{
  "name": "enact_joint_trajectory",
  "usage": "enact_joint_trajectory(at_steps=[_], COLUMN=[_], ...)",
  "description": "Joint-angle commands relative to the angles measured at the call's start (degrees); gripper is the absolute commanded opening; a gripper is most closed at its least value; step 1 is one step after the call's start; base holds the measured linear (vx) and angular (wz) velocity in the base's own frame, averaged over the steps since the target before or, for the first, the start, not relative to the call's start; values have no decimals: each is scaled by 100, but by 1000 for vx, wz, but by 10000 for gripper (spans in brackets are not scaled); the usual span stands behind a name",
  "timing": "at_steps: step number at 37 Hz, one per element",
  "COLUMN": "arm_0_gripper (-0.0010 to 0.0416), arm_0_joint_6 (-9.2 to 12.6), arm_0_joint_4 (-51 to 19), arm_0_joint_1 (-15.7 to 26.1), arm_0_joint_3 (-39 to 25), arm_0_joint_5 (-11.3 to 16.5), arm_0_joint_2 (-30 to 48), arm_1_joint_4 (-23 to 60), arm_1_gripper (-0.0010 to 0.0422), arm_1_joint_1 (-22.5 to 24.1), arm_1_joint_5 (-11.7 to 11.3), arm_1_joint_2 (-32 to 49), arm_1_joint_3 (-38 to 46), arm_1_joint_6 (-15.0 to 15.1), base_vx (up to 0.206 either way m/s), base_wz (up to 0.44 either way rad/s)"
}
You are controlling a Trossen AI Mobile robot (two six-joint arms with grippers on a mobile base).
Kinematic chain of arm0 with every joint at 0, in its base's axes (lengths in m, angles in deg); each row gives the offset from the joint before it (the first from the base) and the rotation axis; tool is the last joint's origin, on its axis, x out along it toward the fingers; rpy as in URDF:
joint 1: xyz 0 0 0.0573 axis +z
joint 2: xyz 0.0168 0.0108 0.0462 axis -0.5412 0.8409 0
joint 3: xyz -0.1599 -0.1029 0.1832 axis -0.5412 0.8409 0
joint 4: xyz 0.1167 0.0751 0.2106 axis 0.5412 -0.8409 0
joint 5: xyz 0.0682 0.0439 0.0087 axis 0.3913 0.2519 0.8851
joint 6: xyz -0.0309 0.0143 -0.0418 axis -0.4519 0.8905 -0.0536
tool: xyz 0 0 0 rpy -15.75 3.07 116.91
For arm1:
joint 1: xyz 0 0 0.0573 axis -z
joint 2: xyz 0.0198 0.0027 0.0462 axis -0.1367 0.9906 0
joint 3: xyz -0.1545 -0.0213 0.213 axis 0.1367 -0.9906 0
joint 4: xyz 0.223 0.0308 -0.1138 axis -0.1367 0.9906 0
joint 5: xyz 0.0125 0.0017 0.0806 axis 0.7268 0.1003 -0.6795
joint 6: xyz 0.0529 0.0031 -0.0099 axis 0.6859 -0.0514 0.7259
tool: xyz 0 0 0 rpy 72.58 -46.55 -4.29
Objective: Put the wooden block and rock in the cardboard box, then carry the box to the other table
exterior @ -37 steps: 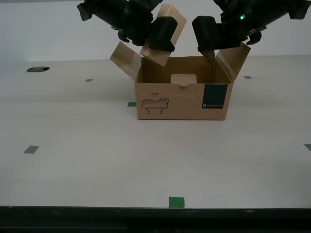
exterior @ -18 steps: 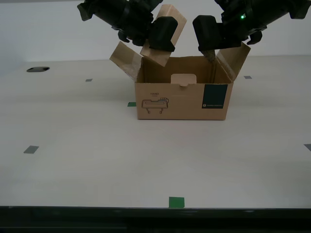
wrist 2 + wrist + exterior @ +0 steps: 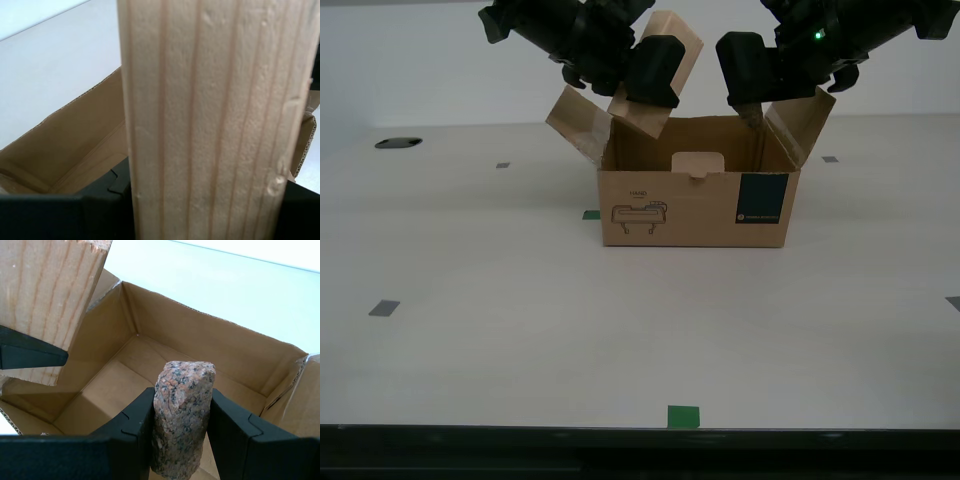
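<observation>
Both hands grip loads above the cardboard box (image 3: 695, 205): first hand (image 3: 182, 440) the rock (image 3: 182, 415), second hand (image 3: 655, 72) the wooden block (image 3: 210, 120); neither is dropped in yet, carrying remains.

First gripper (image 3: 182, 440) clamped on speckled pinkish-grey rock (image 3: 181, 415); second gripper (image 3: 655, 78) clamped on tan rectangular wooden block (image 3: 215, 120); both raised.
</observation>
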Motion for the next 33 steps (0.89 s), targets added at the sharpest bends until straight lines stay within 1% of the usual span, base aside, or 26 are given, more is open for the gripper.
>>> enact_joint_trajectory(at_steps=[1,11,15,18,26,27,29,31,33], arm_0_gripper=[3,4,23,53,163,177,206,235,263], arm_0_joint_6=[4,7,7,9,44,44,48,52,55], arm_0_joint_4=[20,-17,-96,-162,-223,-223,-223,-225,-225], arm_0_joint_1=[0,2,2,2,2,2,2,2,2], arm_0_joint_3=[-7,-7,-7,-7,-7,-7,-7,-7,-7], arm_0_joint_5=[24,24,24,22,22,22,22,22,22], arm_0_joint_2=[-2,-2,-2,-2,-2,-2,-2,-2,-2], arm_1_joint_4=[-11,-7,-9,-7,-2,-2,0,0,7], arm_1_gripper=[12,89,113,128,158,161,167,174,183], arm_1_joint_1=[4,4,4,4,4,4,4,4,4], arm_1_joint_5=[20,17,17,17,9,-15,-136,-273,-341], arm_1_joint_2=[-4,-2,-2,-2,-2,-2,-2,-2,-4], arm_1_joint_3=[9,9,9,9,9,9,9,9,9], arm_1_joint_6=[13,11,11,11,-20,-68,-149,-192,-212], base_vx=[0,0,0,0,0,0,0,0,0], base_wz=[0,0,0,0,0,0,0,0,0])
